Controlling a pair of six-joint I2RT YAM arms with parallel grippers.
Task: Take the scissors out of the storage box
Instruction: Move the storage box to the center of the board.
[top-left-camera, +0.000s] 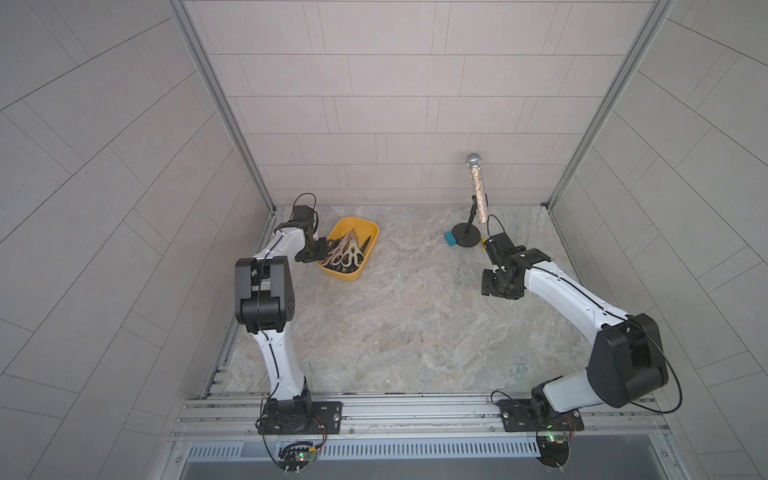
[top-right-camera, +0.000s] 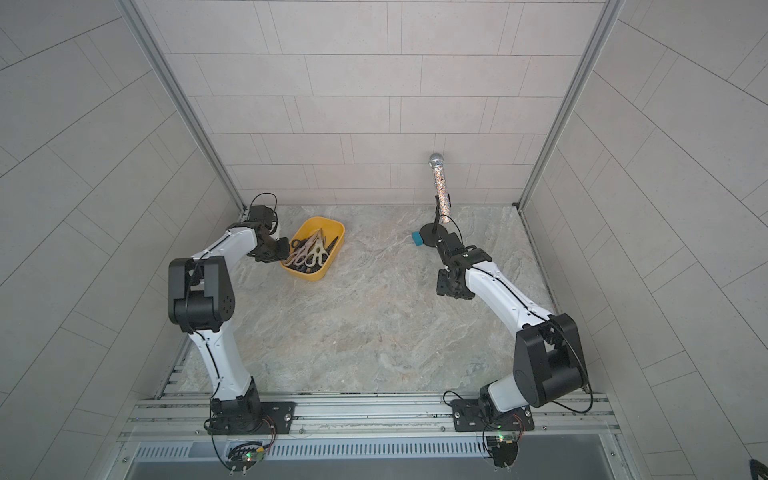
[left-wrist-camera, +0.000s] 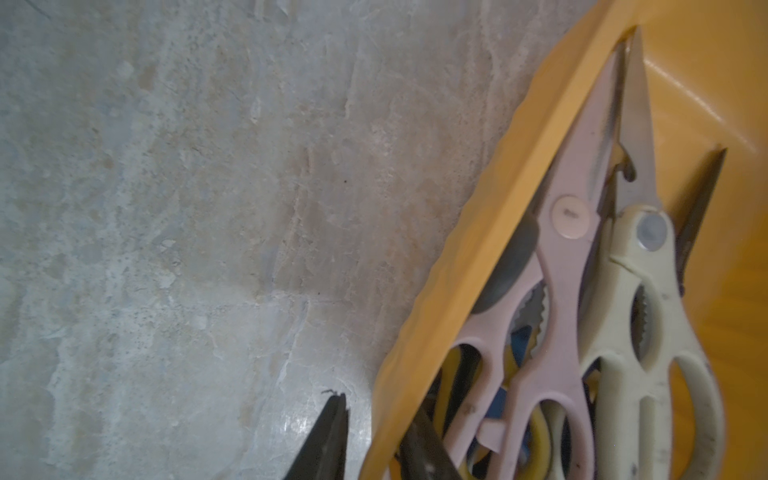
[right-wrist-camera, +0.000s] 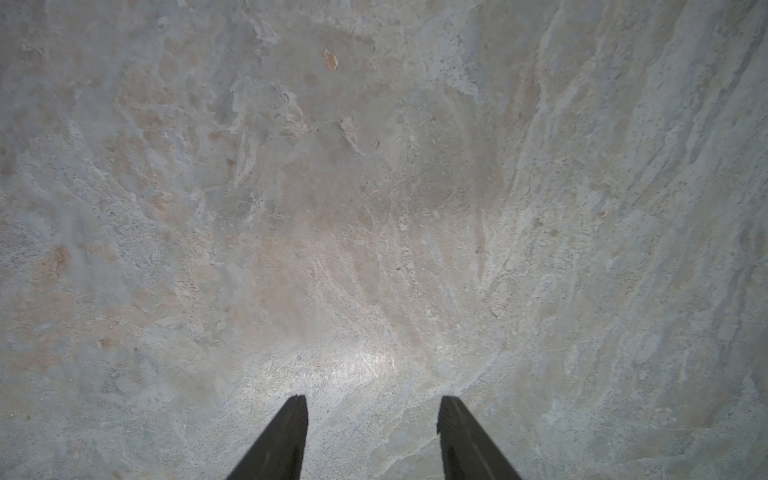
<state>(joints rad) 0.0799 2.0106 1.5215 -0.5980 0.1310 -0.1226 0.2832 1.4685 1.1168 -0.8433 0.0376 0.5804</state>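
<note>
The yellow storage box (top-left-camera: 371, 227) (top-right-camera: 337, 227) stands on the table at the back left and holds several scissors (top-left-camera: 347, 253) (top-right-camera: 312, 253). In the left wrist view, pale pink shears (left-wrist-camera: 569, 257) and cream shears (left-wrist-camera: 640, 291) lie on top of darker pairs. My left gripper (left-wrist-camera: 376, 405) (top-left-camera: 320, 253) straddles the box's wall (left-wrist-camera: 478, 249), one finger outside and one inside. A thin strip of table shows beside the outer finger, so a pinch on the wall is unclear. My right gripper (right-wrist-camera: 372, 399) (top-left-camera: 492, 286) hangs open over bare table at the right, holding nothing.
A glittery microphone (top-left-camera: 477, 187) leans on a black round-based stand (top-left-camera: 465, 240) at the back right. A small blue block (top-left-camera: 449, 239) and a small yellow block (top-left-camera: 484, 244) lie beside the base. Tiled walls close the table on three sides.
</note>
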